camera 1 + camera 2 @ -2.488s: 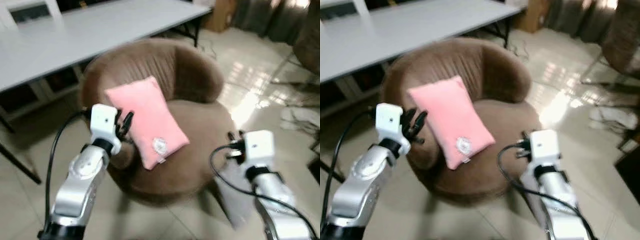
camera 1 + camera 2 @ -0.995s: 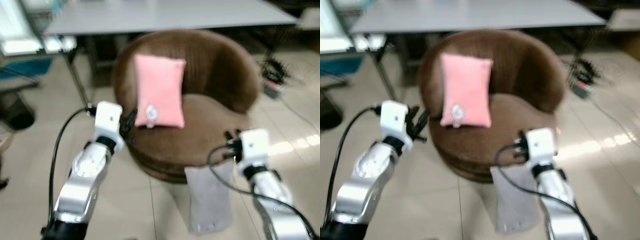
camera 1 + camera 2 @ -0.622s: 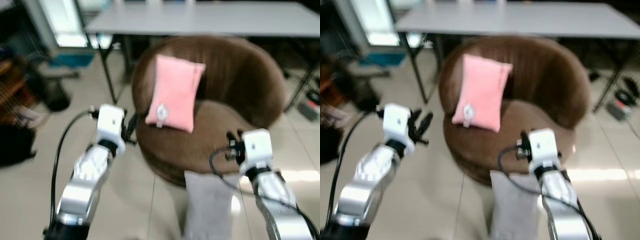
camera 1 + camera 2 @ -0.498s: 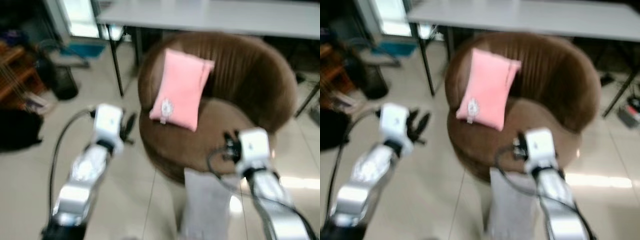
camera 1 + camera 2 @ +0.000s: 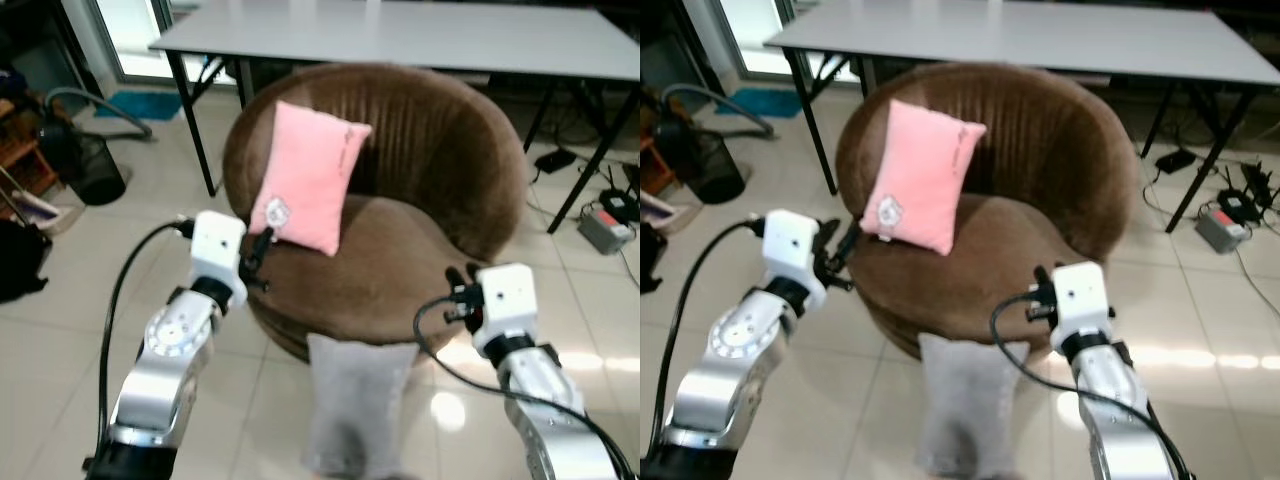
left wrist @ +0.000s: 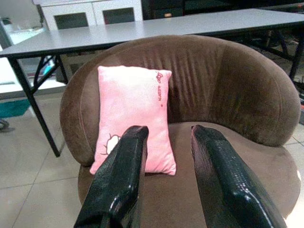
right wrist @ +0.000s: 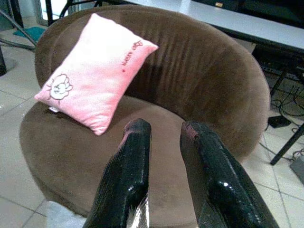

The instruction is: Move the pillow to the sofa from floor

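Pink pillow (image 5: 305, 177) leaning on brown sofa (image 5: 440, 190) backrest, grey pillow (image 5: 350, 405) on floor (image 5: 60, 330) in front; left fingers (image 6: 118, 180) and right fingers (image 7: 128, 175) narrowly parted, empty.

A long grey table (image 5: 420, 35) on black legs stands behind the seat, over a floor (image 5: 60, 330) of pale glossy tiles. Cables and a power strip (image 5: 605, 228) lie on the tiles at the right. Daylight comes through a doorway (image 5: 130, 30) at the far left, near a black bin (image 5: 85, 165).

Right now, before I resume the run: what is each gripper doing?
Left gripper: open, holding nothing.
Right gripper: open, holding nothing.
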